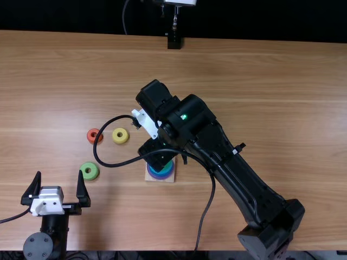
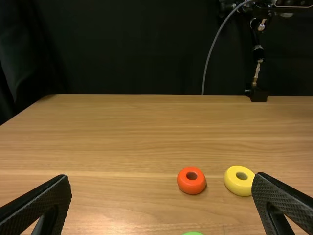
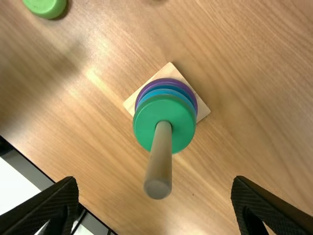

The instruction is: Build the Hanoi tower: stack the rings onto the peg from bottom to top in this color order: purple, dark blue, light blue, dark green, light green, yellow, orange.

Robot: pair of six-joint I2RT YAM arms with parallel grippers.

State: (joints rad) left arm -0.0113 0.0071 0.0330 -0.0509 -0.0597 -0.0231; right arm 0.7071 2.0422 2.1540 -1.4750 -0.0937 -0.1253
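Right gripper: [image 1: 154,151] over the middle of the table, above the stack; its fingers stand wide apart with nothing gripped, the peg [image 3: 158,166] showing between them in its wrist view.
Stack: on the square wooden base [image 3: 202,111], purple ring [image 3: 166,80] lowest, then dark blue ring [image 3: 166,86], light blue ring [image 3: 168,91] and dark green ring [image 3: 146,127] on top, all around the peg.
Left gripper: [image 1: 59,179] near left, well apart from the stack; fingers spread, holding nothing.
Light green ring: [image 1: 89,176] on the table, near the left gripper's right-hand fingertip, left of the base.
Orange ring: [image 2: 191,188] farther off than the light green one, flat on the wood.
Yellow ring: [image 2: 238,186] just right of the orange ring, apart from it, left of and farther than the base.
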